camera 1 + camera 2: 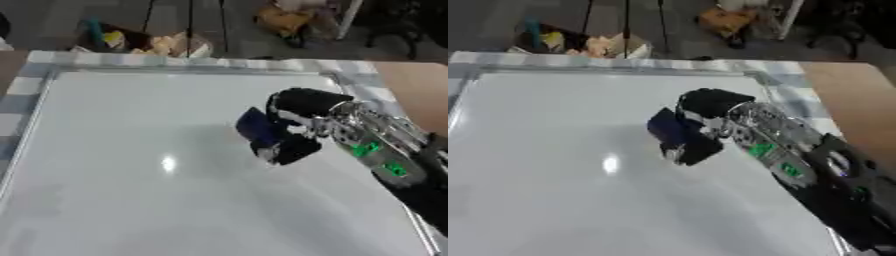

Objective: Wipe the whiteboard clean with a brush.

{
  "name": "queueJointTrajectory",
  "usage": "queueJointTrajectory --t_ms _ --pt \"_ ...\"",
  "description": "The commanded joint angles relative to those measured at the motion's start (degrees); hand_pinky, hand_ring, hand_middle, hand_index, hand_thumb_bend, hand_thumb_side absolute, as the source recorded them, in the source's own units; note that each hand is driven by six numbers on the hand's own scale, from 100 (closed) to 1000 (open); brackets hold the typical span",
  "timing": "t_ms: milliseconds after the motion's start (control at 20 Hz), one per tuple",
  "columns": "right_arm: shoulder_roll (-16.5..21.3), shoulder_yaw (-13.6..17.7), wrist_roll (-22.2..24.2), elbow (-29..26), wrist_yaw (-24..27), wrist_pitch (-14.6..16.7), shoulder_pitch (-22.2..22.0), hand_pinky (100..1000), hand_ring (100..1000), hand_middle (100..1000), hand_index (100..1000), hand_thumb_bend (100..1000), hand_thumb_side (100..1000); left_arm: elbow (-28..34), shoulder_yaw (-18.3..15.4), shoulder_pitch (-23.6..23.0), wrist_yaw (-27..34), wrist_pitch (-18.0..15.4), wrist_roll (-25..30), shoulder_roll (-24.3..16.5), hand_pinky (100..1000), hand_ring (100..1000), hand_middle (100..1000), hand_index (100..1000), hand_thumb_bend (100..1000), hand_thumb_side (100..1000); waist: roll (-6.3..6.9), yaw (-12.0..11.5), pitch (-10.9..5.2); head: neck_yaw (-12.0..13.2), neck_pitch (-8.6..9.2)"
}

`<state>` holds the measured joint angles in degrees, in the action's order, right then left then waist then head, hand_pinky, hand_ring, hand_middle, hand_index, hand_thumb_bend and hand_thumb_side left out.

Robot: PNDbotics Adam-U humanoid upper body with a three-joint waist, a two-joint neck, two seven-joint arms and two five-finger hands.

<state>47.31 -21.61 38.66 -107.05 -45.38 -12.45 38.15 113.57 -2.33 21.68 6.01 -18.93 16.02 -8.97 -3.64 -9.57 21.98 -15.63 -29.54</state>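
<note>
A large whiteboard (131, 150) lies flat and fills most of both views; its surface looks white with only a light glare spot. My right hand (297, 107) reaches in from the right over the board's upper middle, its fingers curled round a dark blue brush (258, 126). The brush is held above the board surface, its flat face turned left. My left hand shows in neither view.
The board has a pale silver frame (175, 61). A brown table surface (411, 90) shows to the right of it. Beyond the far edge the floor holds a bin with yellow and tan clutter (144, 42) and stand legs (188, 25).
</note>
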Motion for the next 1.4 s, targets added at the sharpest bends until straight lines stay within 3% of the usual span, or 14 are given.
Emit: queueJointTrajectory --t_ms 50,300,1000,1400 --pt "2.7 -0.1 0.8 -4.0 -0.8 0.8 0.1 465 556 259 421 100 574 1.0 0.1 0.5 0.0 0.0 -0.2 -0.2 369 718 564 610 100 932 0.21 0.1 -1.4 0.3 0.64" --pt "3.1 -1.3 2.5 -7.4 -1.2 2.8 -0.3 462 555 262 424 100 572 1.0 0.0 0.6 0.1 -0.1 -0.6 -0.2 370 717 564 610 100 931 0.22 0.1 -1.47 0.4 0.9" --pt "0.9 -4.9 2.6 -7.5 -3.9 8.6 -0.1 460 555 264 427 100 569 1.0 0.1 0.8 0.1 -0.1 -0.6 -0.2 370 717 564 610 100 931 0.23 0.2 -1.42 1.0 0.73" --pt "-0.7 -6.7 1.2 -7.5 2.6 10.3 -0.4 462 544 238 410 100 562 1.0 0.2 0.8 0.1 -0.1 -0.4 -0.1 370 717 564 609 100 932 0.3 -0.3 -1.26 1.2 0.61"
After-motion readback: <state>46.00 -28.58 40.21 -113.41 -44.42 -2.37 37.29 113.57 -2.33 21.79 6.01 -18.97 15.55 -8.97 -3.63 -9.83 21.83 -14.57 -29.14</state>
